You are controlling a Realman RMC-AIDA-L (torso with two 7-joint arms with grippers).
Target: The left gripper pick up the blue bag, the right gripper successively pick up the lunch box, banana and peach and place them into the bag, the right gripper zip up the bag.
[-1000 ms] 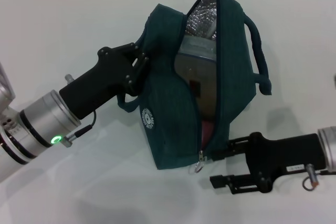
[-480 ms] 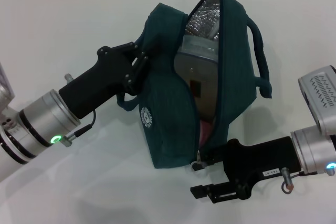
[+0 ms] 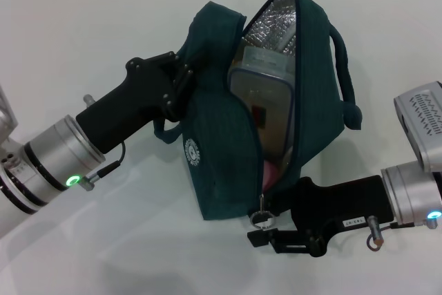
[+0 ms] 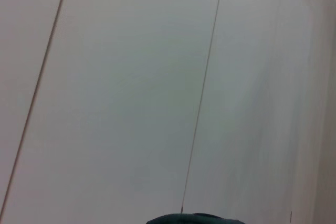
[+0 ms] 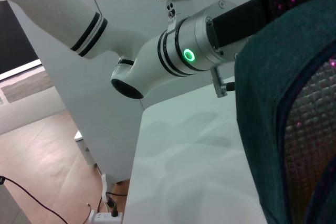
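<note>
Nearest to me in the head view, my right hand (image 3: 266, 229) sits low on the white table (image 3: 83, 46), right at the near bottom corner of the blue bag (image 3: 228, 170). Its black fingers (image 3: 276, 243) reach to the metal ring pull (image 3: 261, 217) of the zipper, and the ring lies between them; I cannot tell whether they are actually clenched on it or only bracketing it. The right wrist view shows the bag's teal fabric and a strip of its foil lining close up, with my left arm beyond.

The bag stands tilted on the table, its zipper open along most of its length, gaping wide at the far upper end where the silver foil lining (image 3: 273, 29) shows. Inside the bag, the lunch box (image 3: 266, 112) stands on edge, its blue-rimmed lid and small colourful sticker facing the opening. Below the lunch box, close to the zipper's near end, a sliver of the pink peach (image 3: 271, 168) shows. The banana is not visible to me.

On the far left side of the bag, my left hand (image 3: 185, 81) is clenched on the bag's fabric near the handle.
</note>
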